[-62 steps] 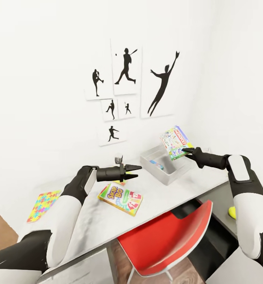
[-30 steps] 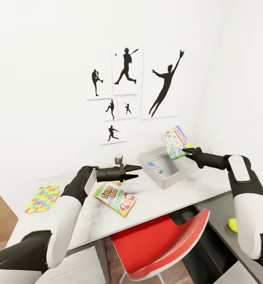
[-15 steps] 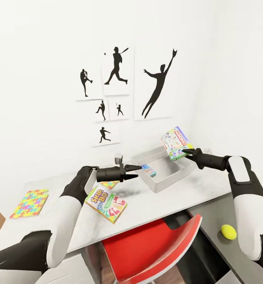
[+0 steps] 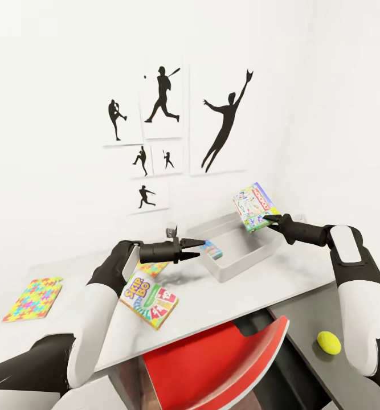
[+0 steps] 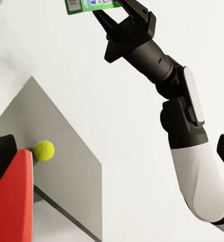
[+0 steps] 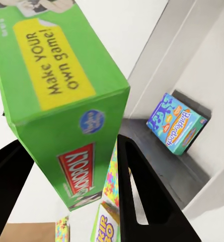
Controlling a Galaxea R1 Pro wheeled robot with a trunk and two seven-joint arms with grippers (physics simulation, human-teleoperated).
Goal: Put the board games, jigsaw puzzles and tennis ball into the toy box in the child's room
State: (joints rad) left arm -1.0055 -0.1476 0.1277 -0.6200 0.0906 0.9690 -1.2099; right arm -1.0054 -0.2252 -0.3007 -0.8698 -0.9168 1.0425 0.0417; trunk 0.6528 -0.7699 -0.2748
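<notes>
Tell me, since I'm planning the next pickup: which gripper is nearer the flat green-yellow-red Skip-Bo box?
Left. The left gripper hovers up and to the right of the Skip-Bo box; the right gripper holds the Monopoly box above the grey bin's right side.

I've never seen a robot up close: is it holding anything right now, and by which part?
Yes. The right gripper pinches the Monopoly box by its lower edge, above the toy box. The left gripper is open, holding nothing.
</notes>
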